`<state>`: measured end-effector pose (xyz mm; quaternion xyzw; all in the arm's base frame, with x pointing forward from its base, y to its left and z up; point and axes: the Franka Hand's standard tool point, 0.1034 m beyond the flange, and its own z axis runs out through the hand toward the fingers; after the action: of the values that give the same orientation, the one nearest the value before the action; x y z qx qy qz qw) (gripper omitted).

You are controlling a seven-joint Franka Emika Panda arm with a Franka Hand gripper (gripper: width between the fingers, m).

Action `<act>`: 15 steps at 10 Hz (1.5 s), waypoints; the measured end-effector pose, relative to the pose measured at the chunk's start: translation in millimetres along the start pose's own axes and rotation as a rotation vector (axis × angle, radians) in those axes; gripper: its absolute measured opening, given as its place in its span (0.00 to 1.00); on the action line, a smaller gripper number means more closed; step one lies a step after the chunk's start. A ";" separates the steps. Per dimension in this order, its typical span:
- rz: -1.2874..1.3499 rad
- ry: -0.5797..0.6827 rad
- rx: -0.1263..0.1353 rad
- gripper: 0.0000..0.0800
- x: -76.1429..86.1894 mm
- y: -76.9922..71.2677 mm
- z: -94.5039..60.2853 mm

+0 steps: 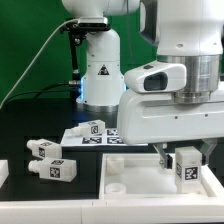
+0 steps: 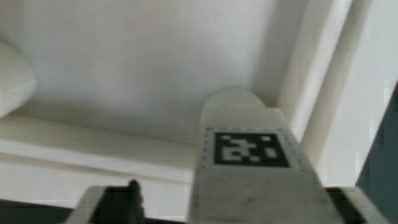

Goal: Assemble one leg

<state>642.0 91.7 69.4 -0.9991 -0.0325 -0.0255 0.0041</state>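
Observation:
My gripper (image 1: pixel 185 158) is closing on a white leg (image 1: pixel 186 167) with a black-and-white tag on its side. The leg stands upright on the right part of the large flat white square piece (image 1: pixel 140 185), near its right rim. In the wrist view the leg (image 2: pixel 249 150) stands between the dark fingers (image 2: pixel 118 205), and its narrower end points at the square piece's inner surface (image 2: pixel 143 80) beside the raised rim (image 2: pixel 329 60). Two more legs (image 1: pixel 45 150) (image 1: pixel 55 168) lie on the black table at the exterior view's left.
The marker board (image 1: pixel 88 134) lies behind the square piece, in front of the arm's base (image 1: pixel 98 75). Another white part (image 1: pixel 3 172) shows at the exterior view's left edge. A rounded white bump (image 2: pixel 11 80) sits at the wrist view's edge.

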 end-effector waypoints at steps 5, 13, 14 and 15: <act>0.545 0.014 0.004 0.36 0.6 -5.3 0.6; 1.282 -0.005 0.047 0.36 0.1 -9.0 1.1; 1.342 -0.007 0.048 0.36 0.0 -9.4 1.2; 1.394 -0.009 0.049 0.36 0.0 -9.8 1.2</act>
<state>641.4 101.5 68.3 -0.7867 0.6158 -0.0123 0.0419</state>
